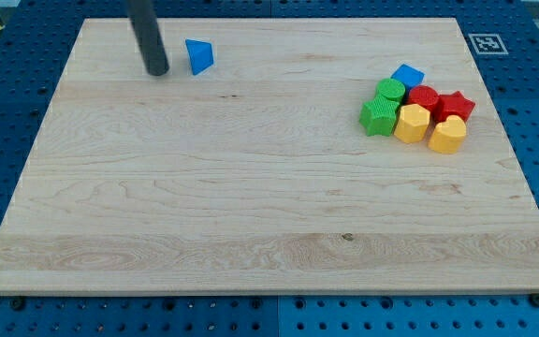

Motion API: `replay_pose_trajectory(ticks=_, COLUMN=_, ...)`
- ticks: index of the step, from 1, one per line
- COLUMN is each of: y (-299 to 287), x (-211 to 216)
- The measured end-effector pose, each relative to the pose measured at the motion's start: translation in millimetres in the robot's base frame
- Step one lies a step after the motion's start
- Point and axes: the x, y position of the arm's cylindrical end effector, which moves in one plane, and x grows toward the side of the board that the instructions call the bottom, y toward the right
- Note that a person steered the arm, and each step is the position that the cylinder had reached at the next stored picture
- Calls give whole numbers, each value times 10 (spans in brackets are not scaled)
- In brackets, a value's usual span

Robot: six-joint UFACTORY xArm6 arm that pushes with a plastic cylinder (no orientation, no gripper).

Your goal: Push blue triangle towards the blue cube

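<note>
My tip (157, 71): down on the board (251, 206) near the view's top left; just to the view's left of the blue triangle (199, 55), close beside it, though contact cannot be told; there is no hand or jaws here, only a bare rod, so nothing to open or clamp
Blue triangle: alone near the view's top edge, left of centre; well apart from every other block
Blue cube (407, 76): at the view's right, at the top of a tight cluster
Cluster: two green blocks (382, 106), two yellow blocks (429, 126), a red round block (424, 95) and a red star (456, 105); all touching or nearly so
Progress: little is done as far as shows; most of the board's width lies between triangle and cube
Left to do: a long push toward the view's right and slightly down; the rod looks well placed behind the triangle for that
Risk: the triangle may slip off the rod's side; arriving too hard could scatter the cluster
</note>
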Motion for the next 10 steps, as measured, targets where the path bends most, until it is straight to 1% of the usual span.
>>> replay_pose_trajectory(ticks=1, y=450, x=-34)
replay_pose_trajectory(ticks=2, y=728, x=-69)
replay_pose_trajectory(ticks=4, y=580, x=-401)
replay_pose_trajectory(ticks=6, y=890, x=-401)
replay_pose_trajectory(ticks=8, y=891, x=-401)
replay_pose_trajectory(ticks=9, y=1025, x=-401)
replay_pose_trajectory(ticks=10, y=941, x=-418)
